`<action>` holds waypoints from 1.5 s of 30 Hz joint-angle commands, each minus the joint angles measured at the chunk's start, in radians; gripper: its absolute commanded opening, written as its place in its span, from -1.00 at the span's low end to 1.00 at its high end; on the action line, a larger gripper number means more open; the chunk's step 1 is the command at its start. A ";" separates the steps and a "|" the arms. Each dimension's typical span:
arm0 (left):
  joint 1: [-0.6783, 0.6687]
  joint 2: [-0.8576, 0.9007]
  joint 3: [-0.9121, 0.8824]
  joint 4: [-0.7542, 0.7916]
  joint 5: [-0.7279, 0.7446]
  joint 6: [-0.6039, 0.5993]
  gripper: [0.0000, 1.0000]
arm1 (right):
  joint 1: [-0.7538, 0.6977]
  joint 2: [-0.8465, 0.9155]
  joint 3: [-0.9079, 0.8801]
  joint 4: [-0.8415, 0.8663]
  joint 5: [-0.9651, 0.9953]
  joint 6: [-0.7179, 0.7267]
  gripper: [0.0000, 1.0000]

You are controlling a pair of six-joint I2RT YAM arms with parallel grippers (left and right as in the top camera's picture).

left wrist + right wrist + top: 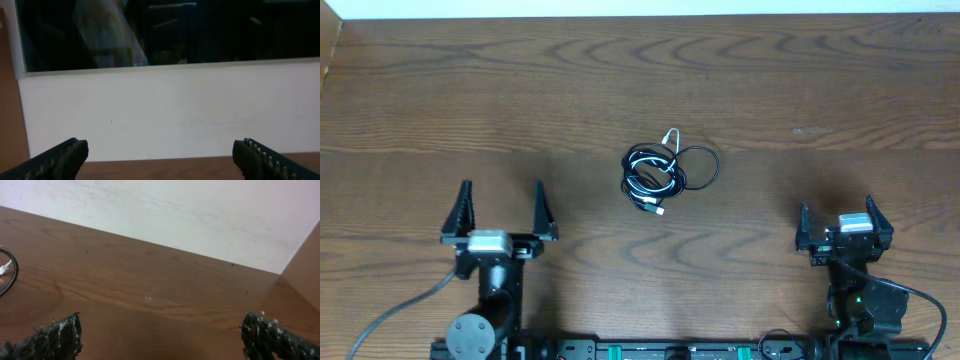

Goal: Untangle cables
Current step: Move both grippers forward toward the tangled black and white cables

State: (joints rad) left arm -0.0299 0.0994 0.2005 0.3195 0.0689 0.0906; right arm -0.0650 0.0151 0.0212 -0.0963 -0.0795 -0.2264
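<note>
My left gripper point(502, 190) and right gripper point(837, 208) both hover with jaws spread wide, holding nothing. The tangled black and white cables point(655, 178) lie coiled mid-table point(520, 100), well apart from both.

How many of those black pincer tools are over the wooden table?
2. The left black two-finger tool is at the overhead view's lower left, the right black two-finger tool lower right; both open, empty. None seems hidden.

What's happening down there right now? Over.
Left pincer open, empty. Right pincer open, empty. Cables tangled, centre, untouched. Nothing in the way.
</note>
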 commanded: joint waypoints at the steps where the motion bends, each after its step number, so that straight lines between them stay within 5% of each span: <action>1: 0.000 0.116 0.142 0.003 0.013 -0.067 0.95 | 0.007 0.000 -0.001 -0.004 -0.009 0.013 0.99; 8: 0.000 0.435 0.525 -0.158 0.209 -0.067 0.95 | 0.007 0.000 -0.001 0.120 0.024 0.009 0.99; 20: 0.000 0.966 1.293 -0.988 0.238 -0.066 0.95 | 0.007 0.005 0.060 0.374 -0.055 0.249 0.98; 26: 0.000 1.059 1.384 -1.155 0.238 -0.066 0.96 | 0.007 0.124 0.297 0.301 -0.061 0.272 0.99; 31: 0.000 1.082 1.383 -1.207 0.238 -0.066 0.96 | 0.007 0.365 0.606 0.166 -0.144 0.205 0.98; 39: 0.000 1.090 1.382 -1.314 0.238 -0.066 0.96 | 0.007 0.919 1.231 -0.389 -0.489 0.177 0.98; 45: 0.000 1.103 1.368 -1.330 0.238 -0.067 0.81 | 0.007 1.246 1.381 -0.640 -0.597 0.189 0.98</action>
State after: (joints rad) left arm -0.0299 1.1885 1.5665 -1.0073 0.2909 0.0257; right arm -0.0612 1.1416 1.3758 -0.7109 -0.5774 -0.0444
